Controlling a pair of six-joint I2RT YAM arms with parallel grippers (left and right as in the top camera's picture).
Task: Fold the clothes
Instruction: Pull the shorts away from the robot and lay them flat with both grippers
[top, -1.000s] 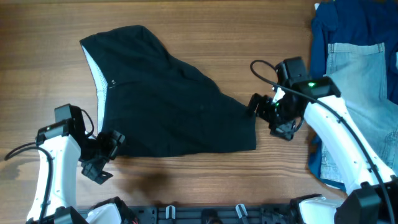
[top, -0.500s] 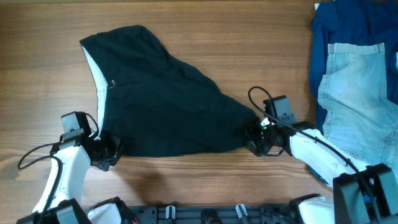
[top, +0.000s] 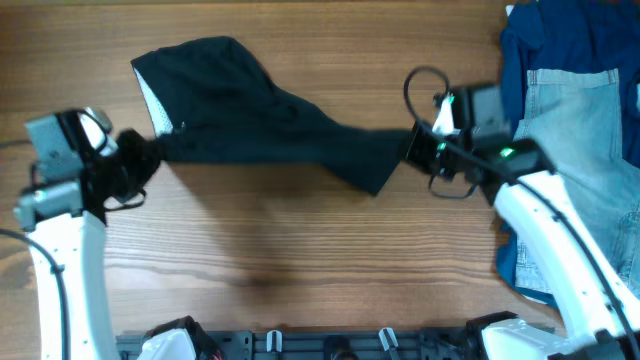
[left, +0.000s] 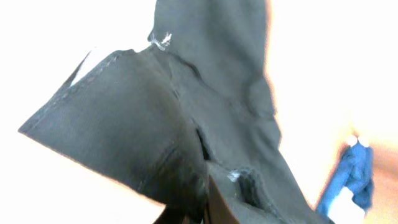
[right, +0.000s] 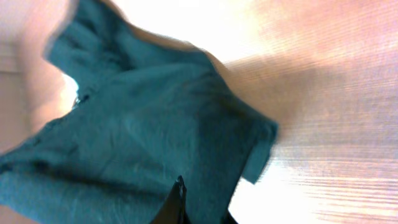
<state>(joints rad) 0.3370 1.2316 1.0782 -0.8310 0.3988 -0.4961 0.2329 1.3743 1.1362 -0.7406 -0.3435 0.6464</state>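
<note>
Left tool (top: 148, 160), right tool (top: 413, 150) clamp garment (top: 250, 130) near denim (top: 570, 120).

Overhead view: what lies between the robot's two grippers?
The black fabric garment spans from the left gripper to the right gripper, seen in the overhead view.

Solid black garment (top: 260, 125); white mesh lining (top: 150, 100) just beyond left pincer (top: 140, 162). Outboard of right pincer (top: 416, 150): dark blue cloth (top: 528, 40), pale faded denim (top: 570, 110). Brown wood-grain table (top: 300, 260).

Warm-brown wood-grain table (top: 300, 290) fills overhead view; bright light washes it out in both wrist views.
</note>
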